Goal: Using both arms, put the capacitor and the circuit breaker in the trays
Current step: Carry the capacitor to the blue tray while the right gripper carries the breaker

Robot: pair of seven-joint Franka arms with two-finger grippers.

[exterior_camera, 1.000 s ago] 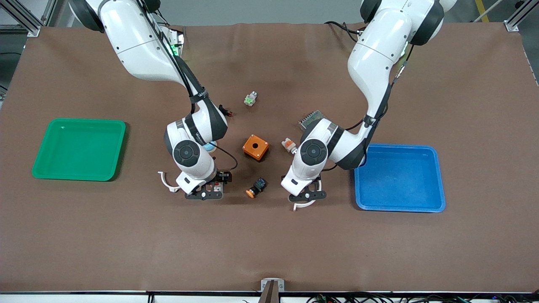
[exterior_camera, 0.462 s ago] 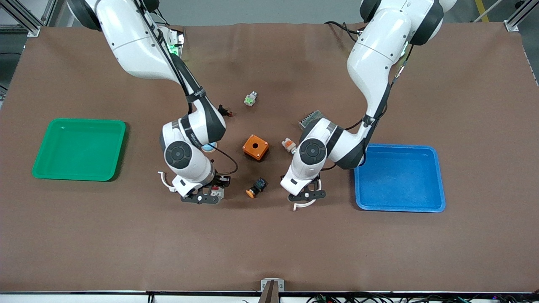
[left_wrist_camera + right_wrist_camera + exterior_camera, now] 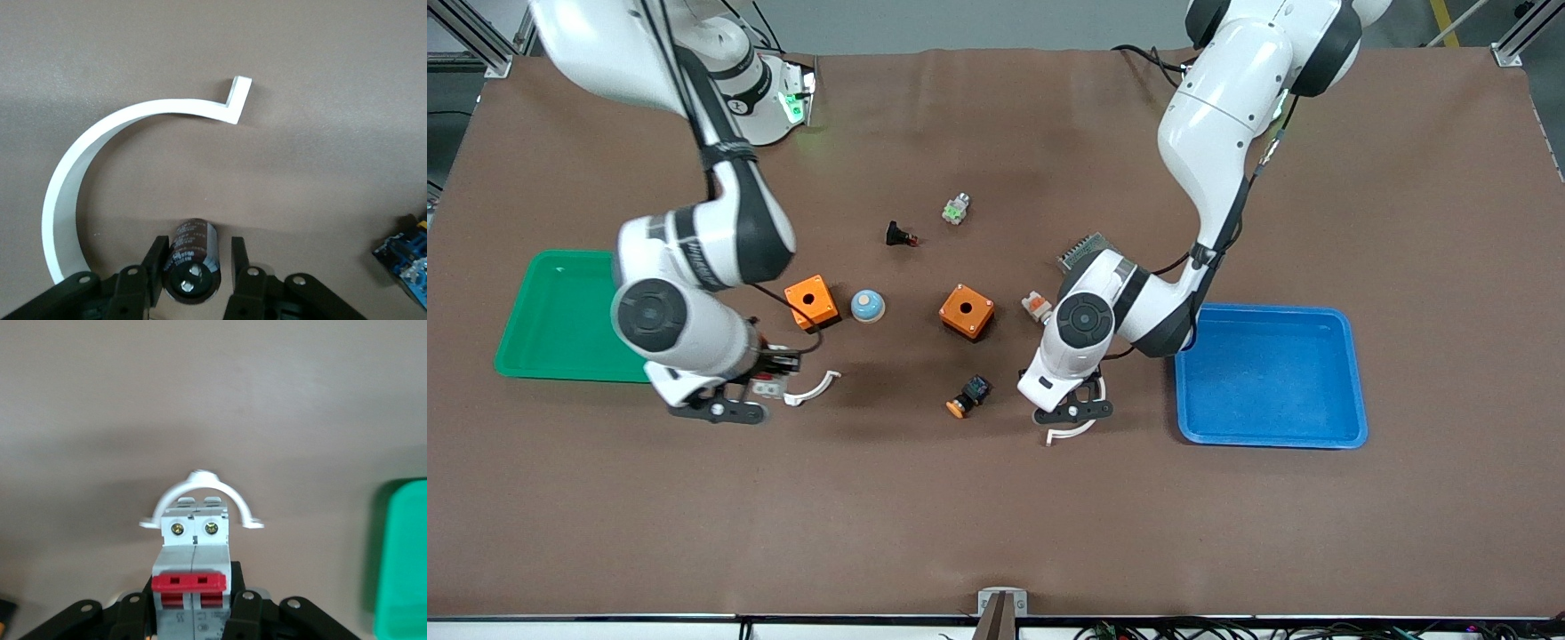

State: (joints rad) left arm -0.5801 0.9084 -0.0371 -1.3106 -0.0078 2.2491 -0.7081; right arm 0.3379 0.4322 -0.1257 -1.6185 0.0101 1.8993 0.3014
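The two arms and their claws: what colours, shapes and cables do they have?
Both arms have glossy white rounded shells with black joint bands and a round dark cap at the wrist. A thin black cable runs along each arm. The left claw and the right claw are black, with flat links held by silver screws. A curved white plastic strip sticks out from each claw.

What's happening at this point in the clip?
Only the right arm has picked up its part. The right gripper holds the circuit breaker over the table beside the green tray. The left gripper is still closing around the capacitor, low over the table between the orange-capped button and the blue tray. Neither part is in a tray yet.
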